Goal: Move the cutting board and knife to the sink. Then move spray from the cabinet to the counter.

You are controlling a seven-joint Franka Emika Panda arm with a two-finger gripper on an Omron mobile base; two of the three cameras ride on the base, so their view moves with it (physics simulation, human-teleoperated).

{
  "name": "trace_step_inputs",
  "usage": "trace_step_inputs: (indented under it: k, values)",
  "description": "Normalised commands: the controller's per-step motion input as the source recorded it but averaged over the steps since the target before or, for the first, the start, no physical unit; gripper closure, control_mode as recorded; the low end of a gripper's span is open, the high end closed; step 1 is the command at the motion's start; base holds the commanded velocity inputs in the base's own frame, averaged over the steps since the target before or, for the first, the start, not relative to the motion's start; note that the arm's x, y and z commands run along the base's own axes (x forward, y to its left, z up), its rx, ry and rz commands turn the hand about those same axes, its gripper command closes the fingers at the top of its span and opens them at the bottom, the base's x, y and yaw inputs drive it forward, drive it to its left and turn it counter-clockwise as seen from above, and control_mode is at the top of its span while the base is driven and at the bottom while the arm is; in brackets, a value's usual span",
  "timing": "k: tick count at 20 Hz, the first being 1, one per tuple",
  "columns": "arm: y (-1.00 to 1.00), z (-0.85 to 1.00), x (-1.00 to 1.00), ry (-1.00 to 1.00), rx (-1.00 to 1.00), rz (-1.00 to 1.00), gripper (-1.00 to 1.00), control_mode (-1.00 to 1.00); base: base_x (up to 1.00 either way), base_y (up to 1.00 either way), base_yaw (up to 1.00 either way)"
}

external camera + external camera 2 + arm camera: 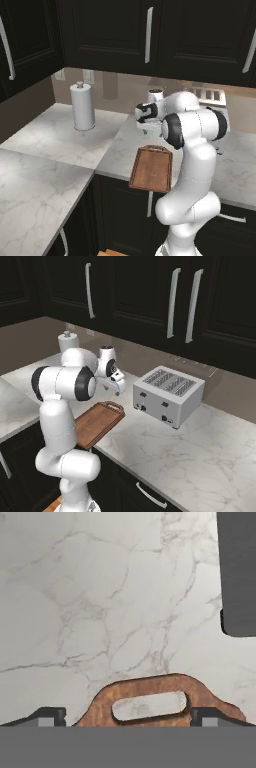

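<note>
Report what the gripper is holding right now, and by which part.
Nothing is held. The gripper is open, its tips standing either side of the loop handle of the cutting board, which lies flat on the counter.

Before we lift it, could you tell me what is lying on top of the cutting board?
The cutting board is bare wood, with no knife on it. The arm hides part of it only in the right base view; the left base view shows it whole.

Cutting board [97,423] on counter [165,451], beside toaster [168,395]
</note>
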Motion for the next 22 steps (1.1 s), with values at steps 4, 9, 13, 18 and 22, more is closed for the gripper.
trace_step_inputs:
  k: [4,9,13,18,22]
  values:
    - [0.03,0.82,-0.63,0.0,-0.06,0.0,-1.0,-1.0,0.0,0.0,0.0]
    - [0.17,0.49,-0.72,0.0,-0.08,0.0,-1.0,-1.0,0.0,0.0,0.0]
    - [0.25,0.13,-0.81,0.0,-0.09,0.02,-1.0,-1.0,0.0,0.0,0.0]
    - [0.23,0.25,-0.8,0.0,-0.11,0.05,-1.0,-1.0,0.0,0.0,0.0]
    - [0.27,0.16,-0.81,0.04,-0.13,0.1,-1.0,-1.0,0.0,0.0,0.0]
